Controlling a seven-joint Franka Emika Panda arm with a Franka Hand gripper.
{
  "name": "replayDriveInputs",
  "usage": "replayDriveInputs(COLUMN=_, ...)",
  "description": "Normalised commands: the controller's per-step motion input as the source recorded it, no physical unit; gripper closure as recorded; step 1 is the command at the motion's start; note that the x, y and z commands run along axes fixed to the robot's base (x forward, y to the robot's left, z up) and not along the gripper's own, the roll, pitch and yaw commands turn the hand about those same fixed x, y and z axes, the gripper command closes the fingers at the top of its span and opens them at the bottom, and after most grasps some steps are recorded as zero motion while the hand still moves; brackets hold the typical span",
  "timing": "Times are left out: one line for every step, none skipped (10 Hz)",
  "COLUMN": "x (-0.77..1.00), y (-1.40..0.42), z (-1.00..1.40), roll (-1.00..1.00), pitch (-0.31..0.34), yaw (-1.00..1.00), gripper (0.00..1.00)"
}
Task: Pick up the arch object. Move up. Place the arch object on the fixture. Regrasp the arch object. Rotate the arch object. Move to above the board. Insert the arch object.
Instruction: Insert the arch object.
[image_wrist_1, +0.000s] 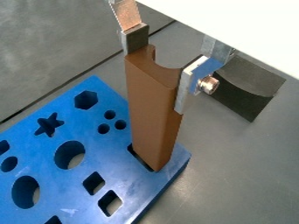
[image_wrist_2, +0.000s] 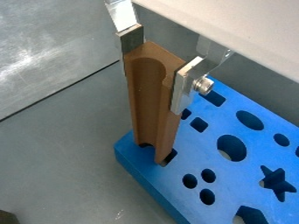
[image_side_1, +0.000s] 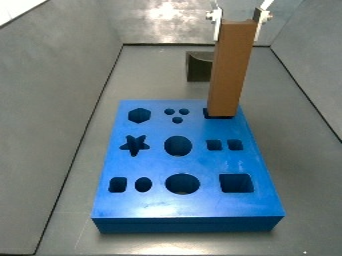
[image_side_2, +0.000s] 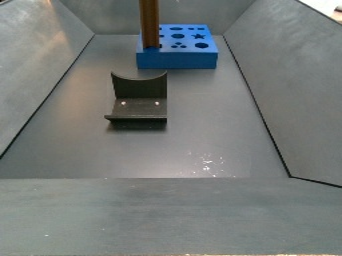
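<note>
Your claw (image_wrist_1: 163, 59) is clamped on the top of the arch (image_wrist_1: 153, 109), one silver finger (image_wrist_1: 194, 80) flat against each side, and the arch stands bolt upright with its foot just over a cut-out at the corner of the board (image_wrist_1: 52, 188). In a side view the arch (image_side_1: 230, 68) rises at the board's (image_side_1: 187, 195) one-o'clock corner, and the fixture (image_side_1: 198, 66) sits on the bench (image_side_1: 80, 150) just past it, near twelve, apart from the board.
</note>
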Motion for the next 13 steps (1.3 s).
replayDriveInputs(x=-0.11, y=0.0, z=-0.23, roll=0.0, pitch=0.0, yaw=0.03, gripper=1.0)
replayDriveInputs(x=-0.15, y=-0.03, z=-0.19, roll=0.0, pitch=-0.01, yaw=0.0, gripper=1.0)
replayDriveInputs(x=-0.17, y=-0.09, z=-0.19, roll=0.0, pitch=-0.034, yaw=0.0, gripper=1.0)
replayDriveInputs(x=-0.15, y=-0.15, z=-0.18, roll=0.0, pitch=-0.061, yaw=0.0, gripper=1.0)
replayDriveInputs(x=-0.15, y=-0.17, z=-0.19, roll=0.0, pitch=-0.066, yaw=0.0, gripper=1.0)
replayDriveInputs(x=-0.14, y=-0.15, z=-0.18, roll=0.0, pitch=-0.077, yaw=0.0, gripper=1.0)
replayDriveInputs(x=-0.13, y=-0.14, z=-0.17, roll=0.0, pitch=-0.073, yaw=0.0, gripper=1.0)
replayDriveInputs(x=-0.13, y=-0.11, z=-0.13, roll=-0.01, pitch=-0.07, yaw=0.0, gripper=1.0)
replayDriveInputs(x=-0.09, y=-0.12, z=-0.09, roll=-0.02, pitch=-0.074, yaw=-0.02, gripper=1.0)
replayDriveInputs(x=0.24, y=-0.03, z=-0.07, roll=0.0, pitch=0.0, yaw=0.0, gripper=1.0)
replayDriveInputs(x=0.6, y=0.03, z=-0.1, roll=0.01, pitch=0.0, yaw=0.0, gripper=1.0)
replayDriveInputs(x=0.69, y=0.13, z=-0.11, roll=0.0, pitch=0.0, yaw=0.0, gripper=1.0)
replayDriveInputs(x=0.5, y=0.11, z=-0.1, roll=0.0, pitch=0.0, yaw=0.03, gripper=1.0)
